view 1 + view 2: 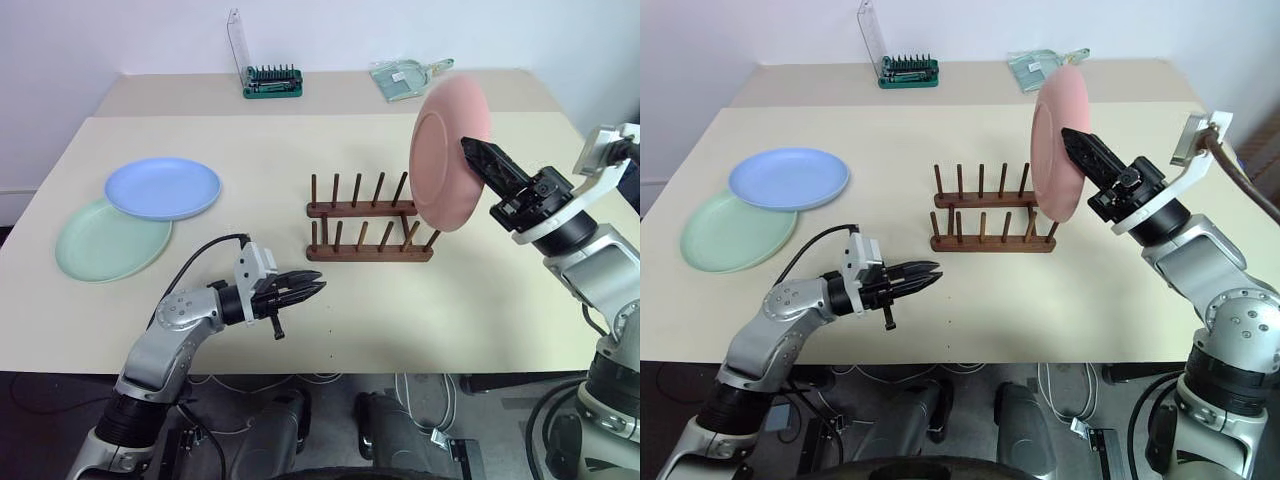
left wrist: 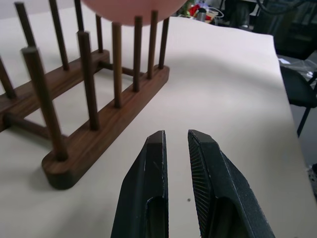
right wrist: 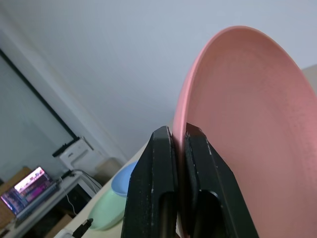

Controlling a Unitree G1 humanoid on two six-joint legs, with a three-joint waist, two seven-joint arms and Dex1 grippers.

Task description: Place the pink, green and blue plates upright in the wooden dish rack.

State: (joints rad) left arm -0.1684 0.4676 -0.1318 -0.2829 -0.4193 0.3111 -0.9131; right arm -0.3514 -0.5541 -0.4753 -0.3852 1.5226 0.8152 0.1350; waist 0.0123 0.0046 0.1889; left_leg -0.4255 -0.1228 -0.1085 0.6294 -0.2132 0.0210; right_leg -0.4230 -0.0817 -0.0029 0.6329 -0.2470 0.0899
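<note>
The pink plate (image 1: 445, 150) is held up on edge in the air, just above the right end of the wooden dish rack (image 1: 370, 225). My right gripper (image 1: 468, 148) is shut on its rim, and the right wrist view shows the fingers (image 3: 163, 148) pinching that edge. The blue plate (image 1: 163, 187) lies flat at the table's left, overlapping the green plate (image 1: 100, 245) under it. My left gripper (image 1: 318, 289) hovers low in front of the rack's left end, pointing right. A narrow gap separates its fingers (image 2: 153, 158), with nothing between them. The rack's pegs hold no plate.
A green bit set with a clear lid (image 1: 272, 82) and a pale green packet (image 1: 405, 78) lie on the second table at the back. The near table edge (image 1: 330, 372) runs just below my left arm.
</note>
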